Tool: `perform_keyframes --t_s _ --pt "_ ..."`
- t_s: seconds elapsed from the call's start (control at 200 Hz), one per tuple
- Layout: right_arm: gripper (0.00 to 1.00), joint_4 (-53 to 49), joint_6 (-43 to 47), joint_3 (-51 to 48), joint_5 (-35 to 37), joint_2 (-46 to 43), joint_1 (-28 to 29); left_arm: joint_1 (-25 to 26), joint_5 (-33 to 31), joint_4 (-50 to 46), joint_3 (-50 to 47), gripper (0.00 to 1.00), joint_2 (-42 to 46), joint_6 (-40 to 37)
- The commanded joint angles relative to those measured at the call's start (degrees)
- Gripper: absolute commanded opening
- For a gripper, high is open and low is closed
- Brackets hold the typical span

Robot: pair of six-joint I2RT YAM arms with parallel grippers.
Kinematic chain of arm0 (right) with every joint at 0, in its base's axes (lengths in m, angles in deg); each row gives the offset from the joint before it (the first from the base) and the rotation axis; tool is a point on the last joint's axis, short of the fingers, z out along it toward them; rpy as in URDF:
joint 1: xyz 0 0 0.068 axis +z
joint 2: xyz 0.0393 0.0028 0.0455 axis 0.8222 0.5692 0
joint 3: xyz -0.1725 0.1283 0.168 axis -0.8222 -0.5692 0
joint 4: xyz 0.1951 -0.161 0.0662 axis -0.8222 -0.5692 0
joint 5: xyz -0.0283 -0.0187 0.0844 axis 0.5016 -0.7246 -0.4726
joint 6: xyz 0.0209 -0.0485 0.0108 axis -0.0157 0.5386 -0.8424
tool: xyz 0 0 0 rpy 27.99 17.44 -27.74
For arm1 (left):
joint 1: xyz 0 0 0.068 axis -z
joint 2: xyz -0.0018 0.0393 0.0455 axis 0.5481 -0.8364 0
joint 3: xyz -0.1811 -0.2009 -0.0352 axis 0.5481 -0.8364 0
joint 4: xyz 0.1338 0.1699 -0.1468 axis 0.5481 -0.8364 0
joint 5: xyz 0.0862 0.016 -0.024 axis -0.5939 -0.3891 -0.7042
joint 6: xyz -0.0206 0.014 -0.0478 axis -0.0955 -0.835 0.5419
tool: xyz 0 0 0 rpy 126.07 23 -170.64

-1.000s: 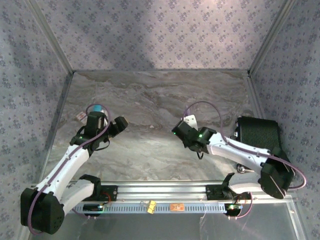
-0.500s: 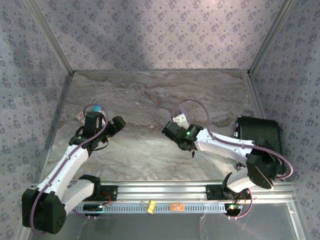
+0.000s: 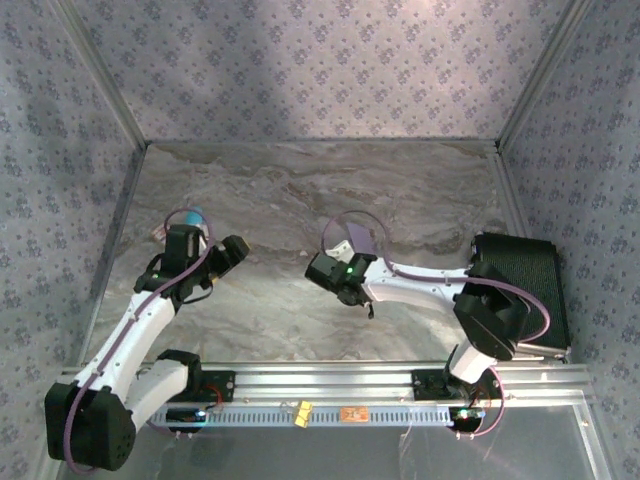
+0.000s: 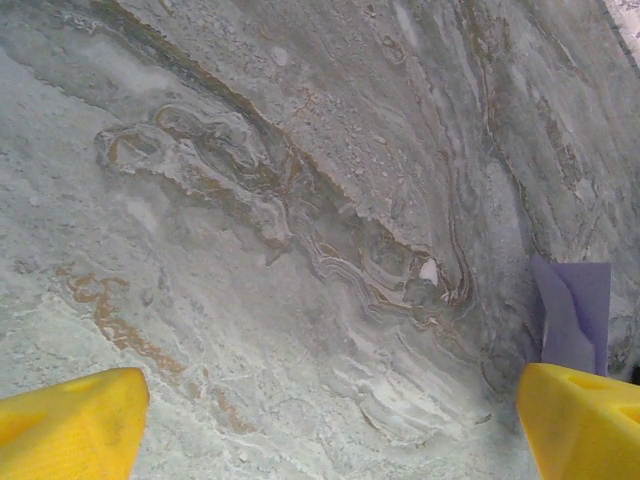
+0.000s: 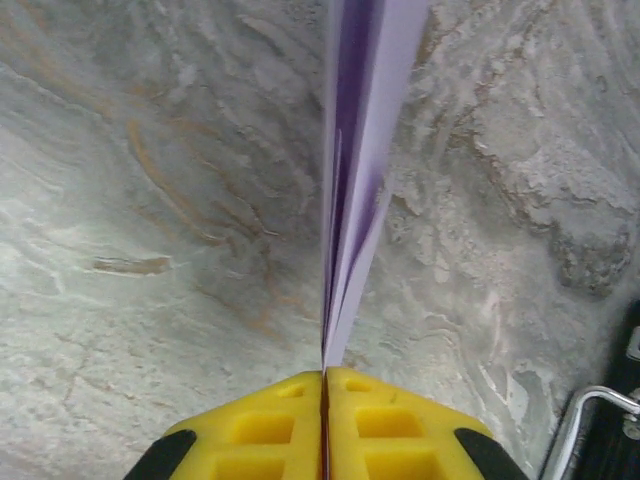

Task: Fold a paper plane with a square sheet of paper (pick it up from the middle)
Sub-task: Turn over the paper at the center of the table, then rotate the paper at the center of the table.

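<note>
The paper plane (image 5: 355, 150), a slim lavender-purple fold seen edge-on from the right wrist, is pinched at its near end between the yellow fingers (image 5: 260, 425) of the right gripper (image 5: 323, 375), which are pressed together on it with no gap showing. The paper runs straight out from the fingertips over the grey marbled bench (image 3: 300, 190); whether its far end touches the surface cannot be told.

From above, the paper plane (image 3: 347, 243) shows as a small pale shape well to the left of the black ribbed case (image 3: 520, 275) that lies at the bench's right edge, with the right gripper (image 3: 338, 258) just beside it, on the near side. The left gripper (image 3: 238, 250) hangs farther left of the case again, well apart from the paper.

In the left wrist view its yellow fingers (image 4: 70, 420) stand wide, one at each lower corner, with the left gripper (image 4: 330, 420) holding nothing. A corner of the paper plane (image 4: 572, 310) shows there, on the side of the black case, a darker folded flap visible across it
</note>
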Motion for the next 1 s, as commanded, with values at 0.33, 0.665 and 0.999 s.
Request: perform_keyframes --t_s 0.33,0.665,0.999 --pt "0.16 6.18 2.49 2.29 -16.42 2.74 1.18 -0.89 -0.48 2.41 1.38 0.95 -1.89 0.64" --pt "0.32 19.59 -2.36 -6.26 -28.29 -9.49 -5.62 -0.89 4.94 3.89 3.36 0.94 -5.82 0.59" --pt "0.2 40.02 -9.74 -20.91 -54.81 -14.33 -24.39 -0.72 9.39 8.33 0.49 0.94 -6.65 3.97"
